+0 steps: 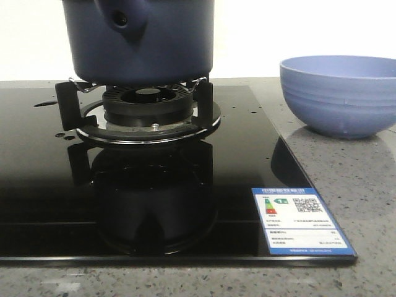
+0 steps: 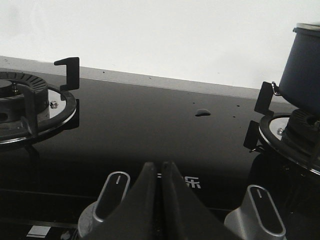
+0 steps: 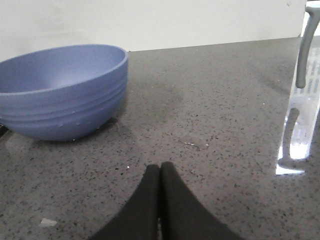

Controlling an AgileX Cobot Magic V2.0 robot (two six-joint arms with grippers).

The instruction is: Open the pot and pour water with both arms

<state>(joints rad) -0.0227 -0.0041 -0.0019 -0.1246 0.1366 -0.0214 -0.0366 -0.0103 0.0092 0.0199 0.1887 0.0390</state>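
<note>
The left gripper [image 2: 160, 172] hangs over the black cooktop [image 2: 150, 120] with fingers pressed together, holding nothing. The pot [image 1: 139, 40] sits on the burner's supports [image 1: 145, 108], its handle socket toward the camera. Further right, the right gripper [image 3: 160, 172], likewise pinched together and empty, hovers over the grey counter [image 3: 210, 110] near the light blue bowl [image 3: 62, 90].

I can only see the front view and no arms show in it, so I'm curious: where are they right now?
Observer: The left jaws hang shut in front of the stove's knobs, with the pot off to one side.
Visitor: And the right jaws?
Observer: Shut too, over the grey counter beside the bowl.
Visitor: Is the pot's burner the only one?
Observer: No, a second burner with nothing on it stands across the glass from the pot.
</note>
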